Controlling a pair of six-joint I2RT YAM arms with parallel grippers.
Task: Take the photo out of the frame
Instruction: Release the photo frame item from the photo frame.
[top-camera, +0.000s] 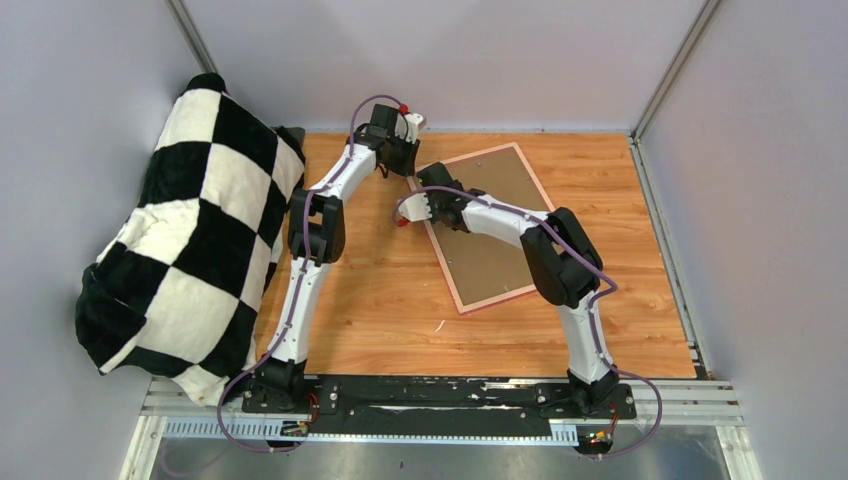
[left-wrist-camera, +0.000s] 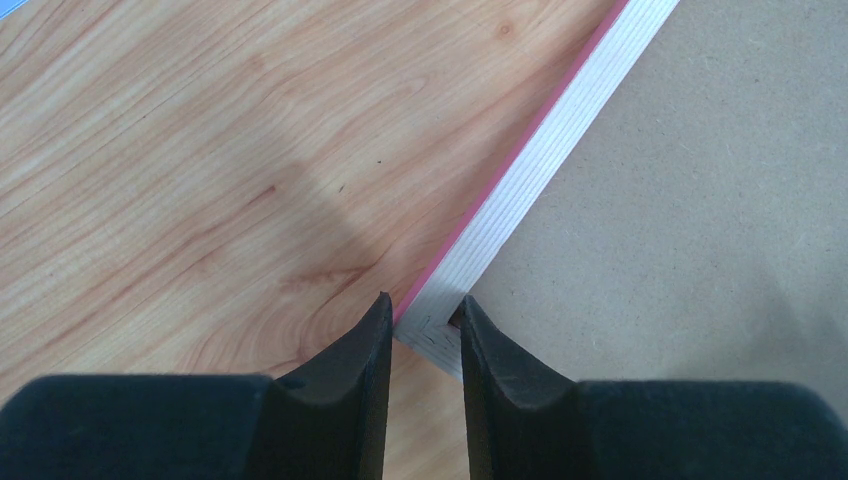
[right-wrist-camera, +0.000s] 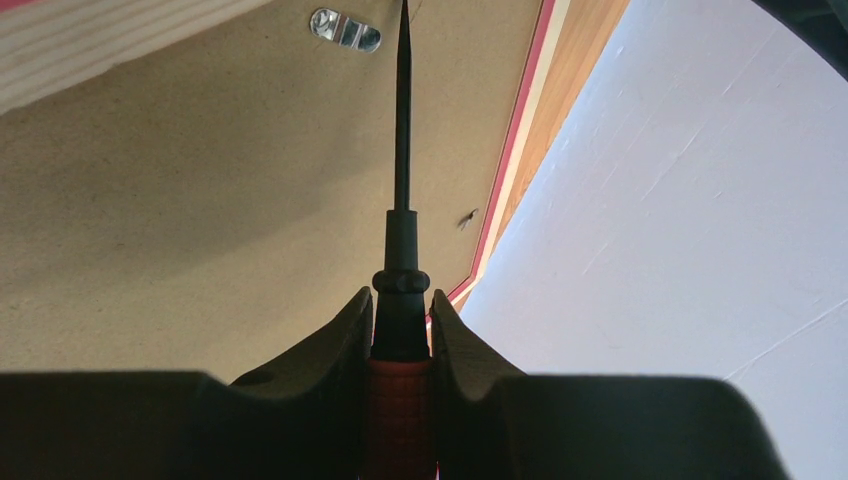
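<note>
The frame (top-camera: 500, 300) lies face down on the wooden table, its pink border around a brown backing board (top-camera: 495, 180). The photo is hidden under that board. My left gripper (top-camera: 409, 170) is at the frame's far left corner. In the left wrist view its jaws (left-wrist-camera: 425, 315) pinch the pale wooden corner of the frame (left-wrist-camera: 540, 165). My right gripper (top-camera: 443, 190) hangs over the board. It is shut (right-wrist-camera: 401, 310) on a red-handled screwdriver (right-wrist-camera: 403, 150), whose black tip reaches toward a small metal tab (right-wrist-camera: 345, 29) on the backing board (right-wrist-camera: 200, 200).
A large black-and-white checkered cushion (top-camera: 190, 230) leans at the table's left side, close to the left arm. Pale walls (right-wrist-camera: 700, 200) enclose the table at the back and on the right. Bare wood (left-wrist-camera: 200, 180) lies left of the frame.
</note>
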